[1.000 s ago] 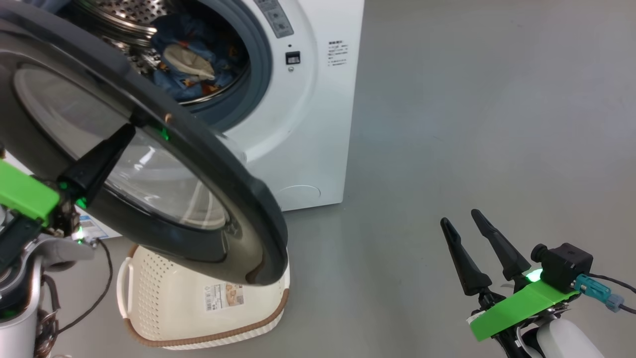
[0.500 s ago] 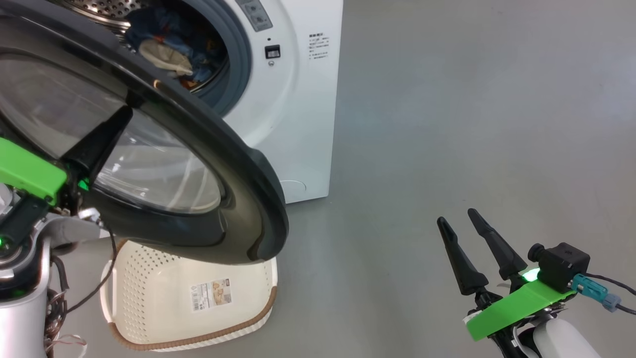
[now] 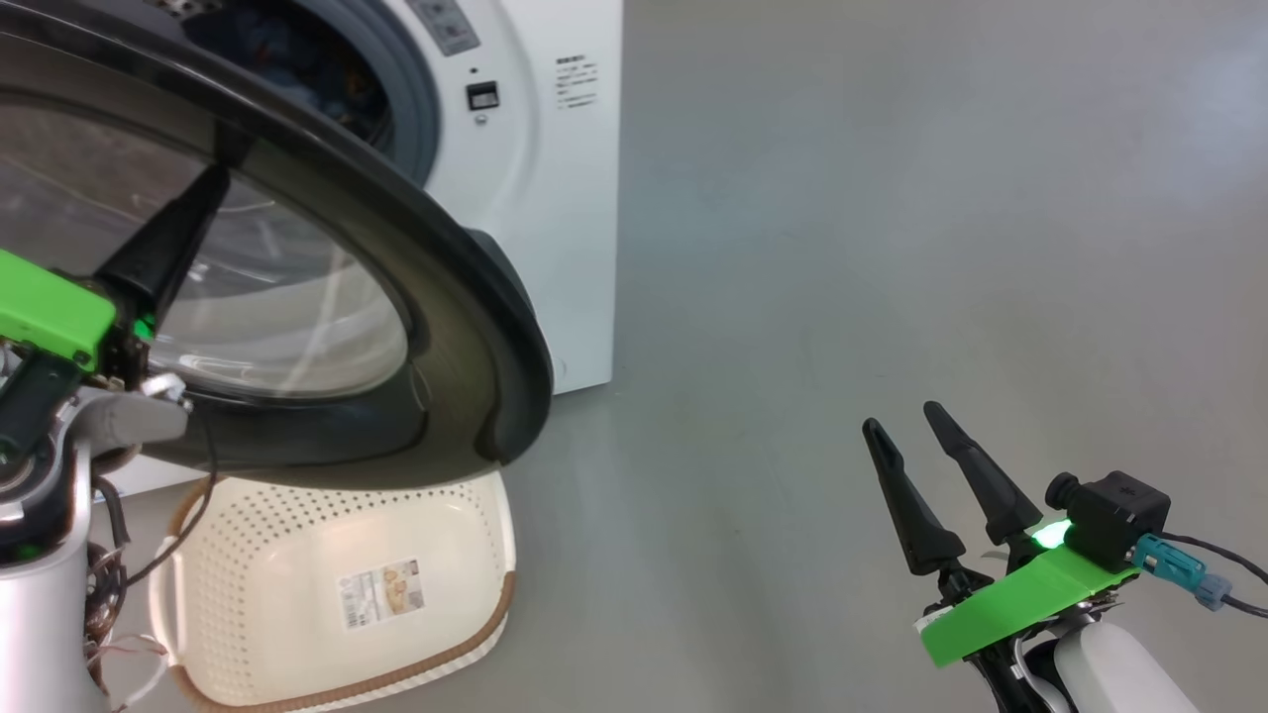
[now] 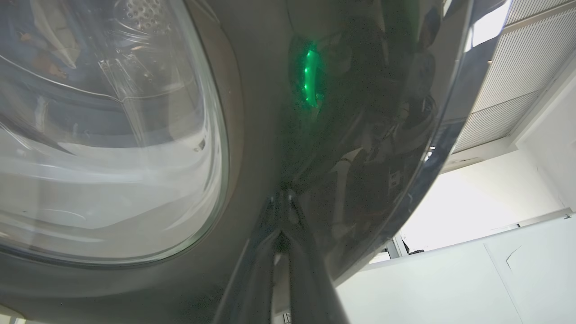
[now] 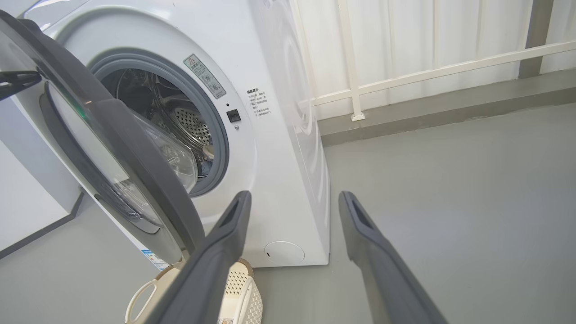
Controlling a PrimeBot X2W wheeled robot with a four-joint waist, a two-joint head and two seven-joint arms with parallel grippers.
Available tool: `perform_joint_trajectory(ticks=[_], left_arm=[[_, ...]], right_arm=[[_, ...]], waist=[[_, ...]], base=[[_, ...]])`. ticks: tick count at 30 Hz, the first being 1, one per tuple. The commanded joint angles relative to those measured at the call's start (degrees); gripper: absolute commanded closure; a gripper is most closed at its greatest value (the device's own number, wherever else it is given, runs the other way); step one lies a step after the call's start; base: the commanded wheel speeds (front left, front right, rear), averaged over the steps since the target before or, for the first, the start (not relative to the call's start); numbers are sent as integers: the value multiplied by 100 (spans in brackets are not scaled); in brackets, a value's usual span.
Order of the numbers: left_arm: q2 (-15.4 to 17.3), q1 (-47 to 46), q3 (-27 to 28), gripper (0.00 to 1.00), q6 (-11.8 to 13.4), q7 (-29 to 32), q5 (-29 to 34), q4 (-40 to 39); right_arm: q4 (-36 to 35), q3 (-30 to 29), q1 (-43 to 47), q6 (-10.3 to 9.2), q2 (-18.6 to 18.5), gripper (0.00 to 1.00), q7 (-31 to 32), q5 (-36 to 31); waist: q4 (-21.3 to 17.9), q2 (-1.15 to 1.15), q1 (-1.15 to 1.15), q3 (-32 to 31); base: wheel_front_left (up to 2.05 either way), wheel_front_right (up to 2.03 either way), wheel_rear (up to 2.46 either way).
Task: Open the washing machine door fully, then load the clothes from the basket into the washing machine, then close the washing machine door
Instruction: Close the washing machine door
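Observation:
The washing machine (image 3: 555,198) stands at the upper left, its door (image 3: 466,327) partly swung out over the basket (image 3: 297,555). My left gripper (image 3: 218,178) is shut, its tips pressed against the door's glossy outer face. The left wrist view has those closed fingertips (image 4: 282,200) touching the black door (image 4: 360,135) beside its glass bowl (image 4: 103,135). The clothes (image 3: 332,69) show as dim blue fabric inside the drum, mostly hidden by the door. The cream basket holds nothing but its label. My right gripper (image 3: 906,431) hangs open over bare floor, also seen as the right gripper (image 5: 292,202) facing the washing machine (image 5: 279,135).
Grey floor (image 3: 892,198) spreads to the right of the machine. A white railing and curtain (image 5: 405,67) stand behind it in the right wrist view. A cable (image 3: 188,535) loops from my left arm near the basket's rim. The basket (image 5: 238,288) sits directly under the door (image 5: 135,171).
The head view has shifted, sliding the machine and basket leftward. The door now covers more of the drum opening, my shut left gripper still on it. The right gripper stays open.

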Motion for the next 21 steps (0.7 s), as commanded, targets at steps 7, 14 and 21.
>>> perform_joint_trajectory(ticks=[7,14,21], left_arm=[[237,-499,238,100,-195,-210,199,74],[326,-791,276,100,-266,-352,343,383],[392,-989,324,100,-359,-441,406,675]], right_arm=[[-159,83,-125,9,10,0,-26,-8],[-180,40,-149,9,84,0,-26,-9],[-188,-6,-156,9,123,0,-26,-20]], waist=[[-273,0,0,100],[-464,0,0,233],[-606,0,0,308]], base=[[0,0,0],[0,0,0],[0,0,0]])
